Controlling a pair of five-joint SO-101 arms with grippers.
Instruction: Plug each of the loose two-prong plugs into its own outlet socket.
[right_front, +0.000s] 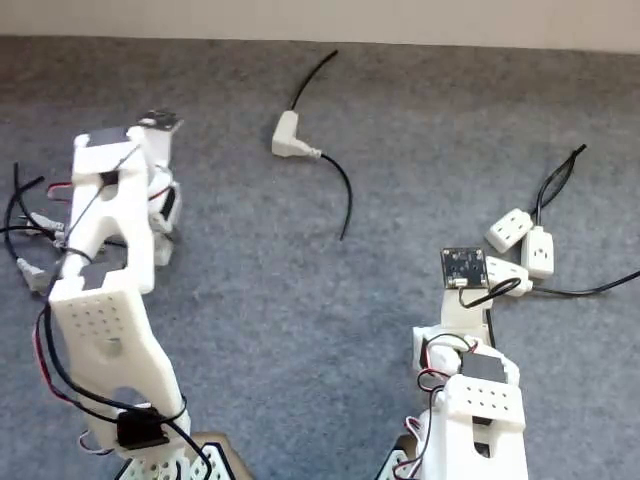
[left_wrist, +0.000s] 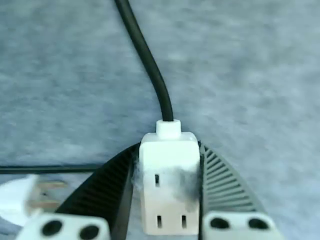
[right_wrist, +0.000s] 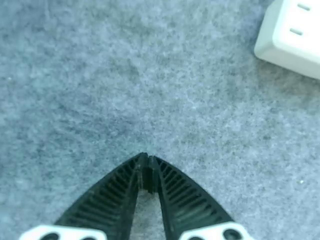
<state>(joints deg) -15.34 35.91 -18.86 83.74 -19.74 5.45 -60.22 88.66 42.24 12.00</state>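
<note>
Arms: two, a first arm and a second arm.

High view, socket blocks: two counted with certainty, a square socket block and an upright socket block (a third white piece is partly hidden and is left unclassed).

High view, plugs: one angled white plug and more white plugs at the left edge.

Left wrist view: one gripped socket block and one two-prong plug.

Right wrist view: one corner socket block, with two slots showing.
</note>
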